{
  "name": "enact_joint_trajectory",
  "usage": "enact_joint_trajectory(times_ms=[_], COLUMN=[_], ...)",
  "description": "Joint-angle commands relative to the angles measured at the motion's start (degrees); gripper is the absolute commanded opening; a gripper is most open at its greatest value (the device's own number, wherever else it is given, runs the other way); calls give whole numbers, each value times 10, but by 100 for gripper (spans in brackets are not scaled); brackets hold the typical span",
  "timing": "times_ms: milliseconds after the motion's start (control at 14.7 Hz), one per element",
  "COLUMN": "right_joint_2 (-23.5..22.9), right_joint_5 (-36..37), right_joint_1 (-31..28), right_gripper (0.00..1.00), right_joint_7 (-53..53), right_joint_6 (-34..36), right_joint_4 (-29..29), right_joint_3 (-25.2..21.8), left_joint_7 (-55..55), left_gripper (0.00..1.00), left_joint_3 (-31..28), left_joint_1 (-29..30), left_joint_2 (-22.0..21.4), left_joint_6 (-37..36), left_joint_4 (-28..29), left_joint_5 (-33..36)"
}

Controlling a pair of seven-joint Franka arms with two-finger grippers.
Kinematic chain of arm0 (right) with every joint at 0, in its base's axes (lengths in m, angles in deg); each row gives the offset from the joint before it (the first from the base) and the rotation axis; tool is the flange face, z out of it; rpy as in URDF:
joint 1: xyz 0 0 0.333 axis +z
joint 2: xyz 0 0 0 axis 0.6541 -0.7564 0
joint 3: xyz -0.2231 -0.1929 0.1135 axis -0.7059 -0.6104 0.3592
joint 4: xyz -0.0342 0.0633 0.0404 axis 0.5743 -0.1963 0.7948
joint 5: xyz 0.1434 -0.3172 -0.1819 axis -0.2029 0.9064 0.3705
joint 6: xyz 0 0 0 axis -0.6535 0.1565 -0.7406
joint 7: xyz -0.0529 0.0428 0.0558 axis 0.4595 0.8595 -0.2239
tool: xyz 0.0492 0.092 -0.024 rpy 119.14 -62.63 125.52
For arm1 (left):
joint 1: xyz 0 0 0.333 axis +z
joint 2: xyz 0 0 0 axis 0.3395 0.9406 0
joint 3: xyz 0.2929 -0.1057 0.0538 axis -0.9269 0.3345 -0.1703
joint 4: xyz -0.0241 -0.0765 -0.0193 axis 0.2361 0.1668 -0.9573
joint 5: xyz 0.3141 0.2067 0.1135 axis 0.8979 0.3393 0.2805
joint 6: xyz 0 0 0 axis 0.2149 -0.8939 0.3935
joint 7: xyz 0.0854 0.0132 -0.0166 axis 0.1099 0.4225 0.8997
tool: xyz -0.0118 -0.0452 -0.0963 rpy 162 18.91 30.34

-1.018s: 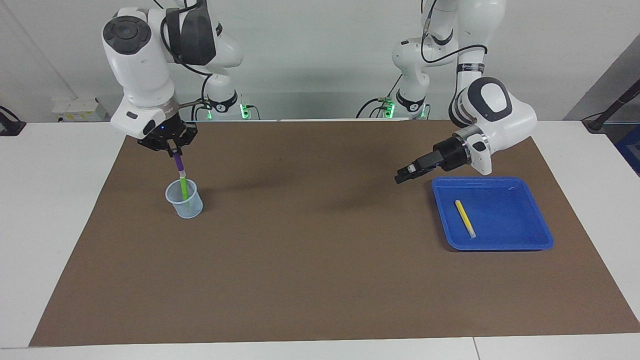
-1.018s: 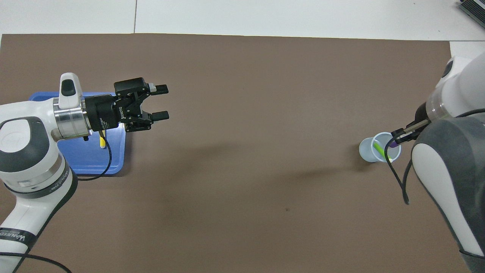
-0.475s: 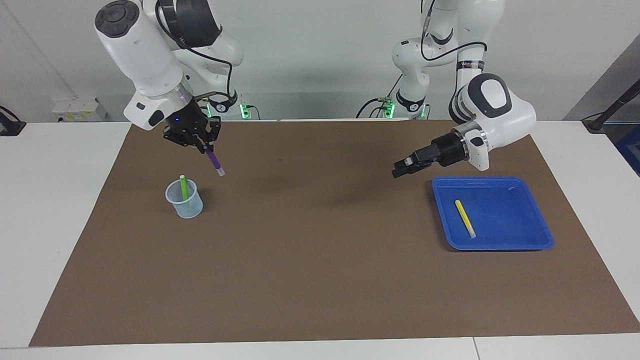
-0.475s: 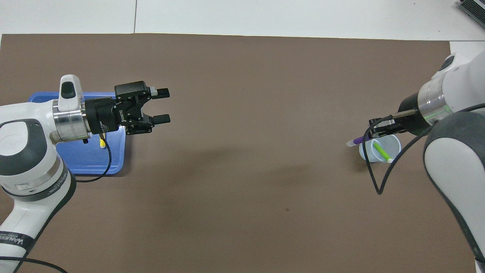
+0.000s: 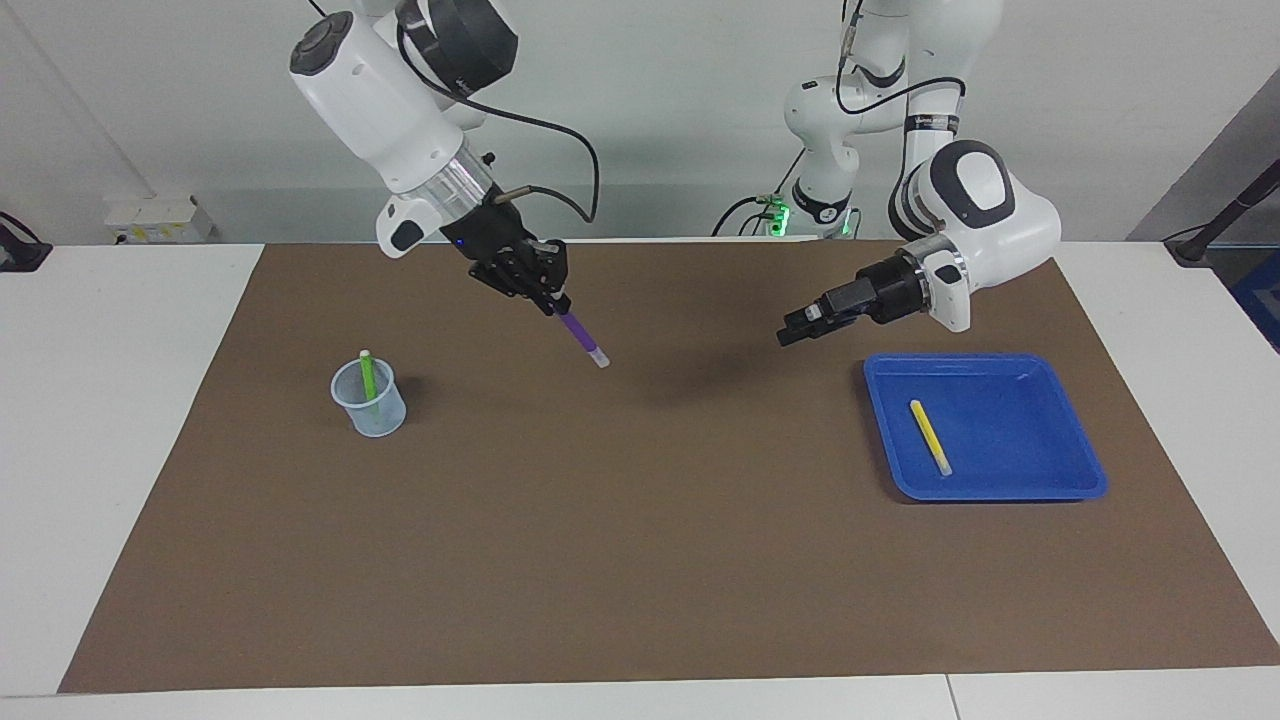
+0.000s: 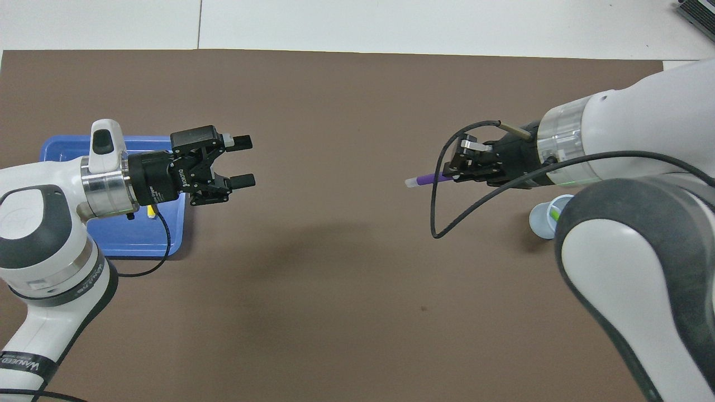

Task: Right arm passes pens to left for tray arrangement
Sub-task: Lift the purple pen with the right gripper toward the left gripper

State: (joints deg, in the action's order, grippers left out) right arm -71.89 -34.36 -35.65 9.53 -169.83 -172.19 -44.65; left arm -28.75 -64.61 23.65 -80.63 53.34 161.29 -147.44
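- Pens: purple pen [image 5: 580,333] pinched at its upper end in right gripper [image 5: 548,297], up in the air over the mat's [image 5: 640,560] middle, slanting down with pale tip toward the left arm's end.
- Green pen [image 5: 369,380] stands tilted in a small pale cup [image 5: 370,400] at the right arm's end of the mat; yellow pen [image 5: 929,436] lies flat in the blue tray [image 5: 1050,485] at the left arm's end.
- Left gripper [image 6: 241,162]: jaws wide apart, nothing in them, held level over the mat just beside the tray, pointing at the incoming pen. Well apart from the pen tip; handover not yet made.
- Handling, my guess: pen is light, stiff, smooth plastic, so could twist or slip in a 2-finger pinch. Round barrel will prob roll once laid down.
- Best hold for left gripper: the free purple barrel between the pale tip and the right gripper, squarely across it, not on the tip.
- Writing: white lettering on left gripper's body, and on left arm's dark band at bottom of overhead view; neither readable with any confidence. No label visible on pens, cup or tray.
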Motion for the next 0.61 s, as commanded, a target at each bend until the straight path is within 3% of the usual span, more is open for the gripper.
enact_joint_trajectory(times_ms=[0,339,543], right_joint_2=[7,-16,-29], right_joint_5=[-53,-79,-79], right_joint_1=[30,111,147], right_gripper=[0,0,0], right_joint_7=[90,237,288], right_joint_6=[-90,-289,-340], right_joint_4=[-26,-52,-53], right_joint_3=[0,0,0], left_joint_7=[-10,-10,-10], left_gripper=[100,100,100], left_joint_3=[-8,-7,-8], left_joint_1=[-18,-61,-133], left_joint_2=[-29,-44,-59], left_joint_6=[-2,34,116], left_joint_4=[30,57,73], left_joint_5=[-15,-52,-110])
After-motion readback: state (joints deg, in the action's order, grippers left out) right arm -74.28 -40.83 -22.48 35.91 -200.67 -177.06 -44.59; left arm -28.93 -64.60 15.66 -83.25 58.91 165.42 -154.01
